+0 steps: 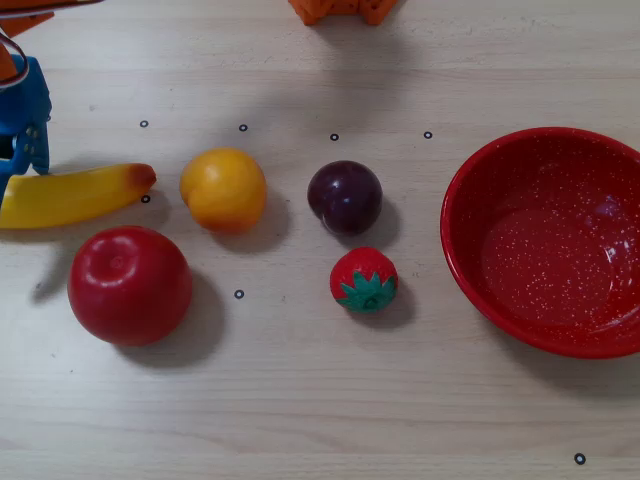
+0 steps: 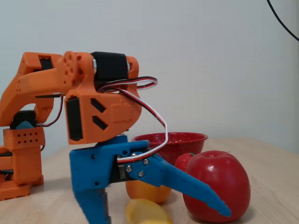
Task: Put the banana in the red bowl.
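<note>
Overhead view, banana [image 1: 70, 195]: lies flat at the left edge of the wooden table [image 1: 300, 400], reddish-brown tip pointing right toward the orange fruit [image 1: 223, 189], stem end cut off by the frame.
Overhead view, neighbours: red apple [image 1: 130, 285] just below the banana; dark plum [image 1: 345, 197] and strawberry [image 1: 364, 279] mid-table.
Overhead view, red bowl [image 1: 545, 240]: far right, empty, well apart from the banana, glossy red with fine white speckles, wide round rim.
Overhead view, gripper: only a piece of blue finger shows at the top left, just above the banana's left part.
Fixed view, gripper [image 2: 159, 214]: blue fingers hang from the orange arm [image 2: 70, 93]; one points straight down, the other splays out toward the apple. Jaws spread wide, holding nothing.
Fixed view, banana [image 2: 147, 212]: its blunt yellow end sits on the table between the two fingers; contact not clear.
Fixed view, bowl: rim visible behind the apple and the arm.
Handling estimate: looks like hollow moulded plastic, so likely light and stiff; glossy skin may slip in hard fingers.
Grasp estimate: across the mid-body, where the section is thickest and the curve least; an off-centre hold may let it swing.
Surfaces: matte pale wood-grain table; all fruit smooth and shiny.
</note>
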